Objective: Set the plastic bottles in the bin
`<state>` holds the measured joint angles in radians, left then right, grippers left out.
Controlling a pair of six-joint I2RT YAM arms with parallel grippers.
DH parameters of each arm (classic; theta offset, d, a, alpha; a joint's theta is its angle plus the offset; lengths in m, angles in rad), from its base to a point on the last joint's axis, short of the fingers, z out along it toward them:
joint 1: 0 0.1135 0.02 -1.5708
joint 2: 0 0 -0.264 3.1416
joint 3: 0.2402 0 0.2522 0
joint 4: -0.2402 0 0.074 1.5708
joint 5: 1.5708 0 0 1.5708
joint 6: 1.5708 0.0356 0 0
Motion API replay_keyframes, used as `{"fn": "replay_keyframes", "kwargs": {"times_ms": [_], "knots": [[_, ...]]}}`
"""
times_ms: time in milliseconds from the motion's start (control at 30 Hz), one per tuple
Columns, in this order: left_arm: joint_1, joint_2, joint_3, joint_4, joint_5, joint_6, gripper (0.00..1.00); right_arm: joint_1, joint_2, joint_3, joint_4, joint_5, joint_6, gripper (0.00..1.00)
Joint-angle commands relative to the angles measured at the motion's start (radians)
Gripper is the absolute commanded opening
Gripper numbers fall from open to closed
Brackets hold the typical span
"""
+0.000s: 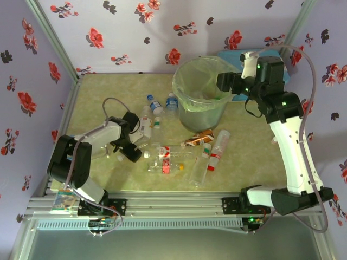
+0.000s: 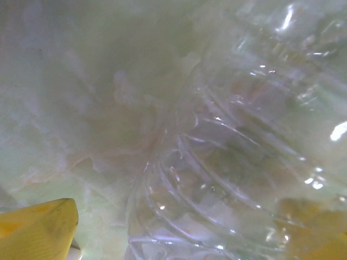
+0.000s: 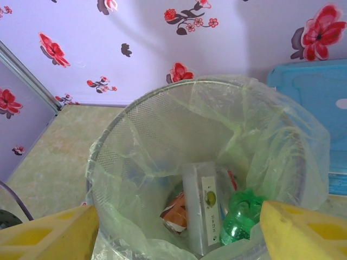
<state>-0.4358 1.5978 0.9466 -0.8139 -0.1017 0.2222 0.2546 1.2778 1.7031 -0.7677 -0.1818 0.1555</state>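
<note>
Right gripper (image 1: 225, 82): at 3 o'clock rim of bin (image 1: 198, 115), jaws apart, empty. Left gripper (image 1: 132, 142): 8 o'clock from bin, jaws spread astride a clear bottle (image 2: 233, 173).

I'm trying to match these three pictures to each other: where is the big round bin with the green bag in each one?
Top external: the bin stands far right of centre on the table.
Right wrist: the bin sits at the centre, its open mouth seen from above.
Left wrist: close on a clear bottle lying on the table.
Shared landmark: the light-blue lid behind the bin, at the right edge of the right wrist view.
</note>
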Motion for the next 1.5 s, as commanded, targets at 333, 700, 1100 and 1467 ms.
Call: {"fn": "replay_keyframes", "kwargs": {"times_ms": [333, 700, 1100, 1467], "knots": [[-0.008, -0.021, 0.016, -0.029, -0.011, -0.009, 0.64, -0.012, -0.032, -0.026, -0.001, 0.038, -0.031, 0.79], [-0.009, -0.198, 0.060, -0.073, 0.025, -0.058, 0.59, -0.013, -0.034, -0.007, 0.019, -0.021, 0.015, 0.78], [-0.010, -0.391, 0.146, 0.119, 0.149, -0.389, 0.40, 0.088, -0.010, -0.051, 0.238, -0.188, 0.177, 0.76], [-0.020, -0.425, 0.163, 0.422, 0.314, -0.743, 0.41, 0.286, 0.121, -0.074, 0.415, -0.198, 0.235, 0.77]]}}
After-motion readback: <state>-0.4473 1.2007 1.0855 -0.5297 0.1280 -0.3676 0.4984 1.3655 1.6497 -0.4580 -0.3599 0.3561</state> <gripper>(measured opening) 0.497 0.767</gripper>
